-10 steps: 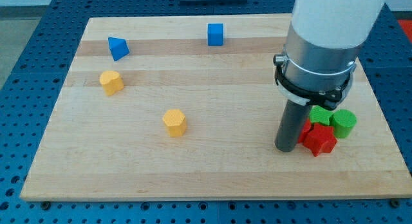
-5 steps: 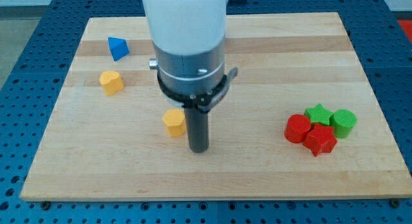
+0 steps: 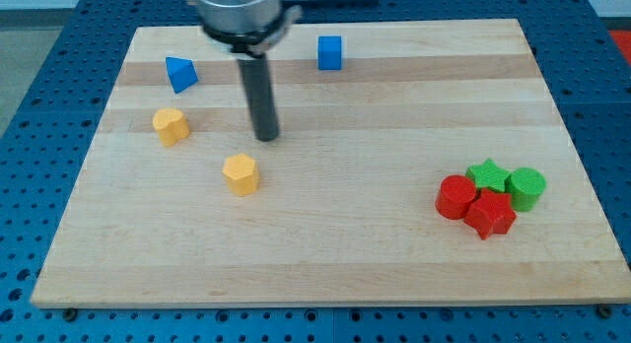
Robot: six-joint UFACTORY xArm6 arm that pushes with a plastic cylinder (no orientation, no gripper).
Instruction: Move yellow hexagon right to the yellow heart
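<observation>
Yellow hexagon (image 3: 241, 173) is seen below-left of my tip (image 3: 266, 138), apart; yellow heart (image 3: 170, 125) lies further left.

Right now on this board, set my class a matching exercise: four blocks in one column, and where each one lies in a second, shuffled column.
Blocks:
1. yellow hexagon
2. yellow heart
3. blue cube
4. green cylinder

Places:
A. near the view's top edge, to the view's right of my tip
B. at the view's right end of the red and green cluster
C. just below my tip, slightly to the view's left
D. near the view's left edge, below the blue triangular block

Pairs: 1-C, 2-D, 3-A, 4-B
</observation>
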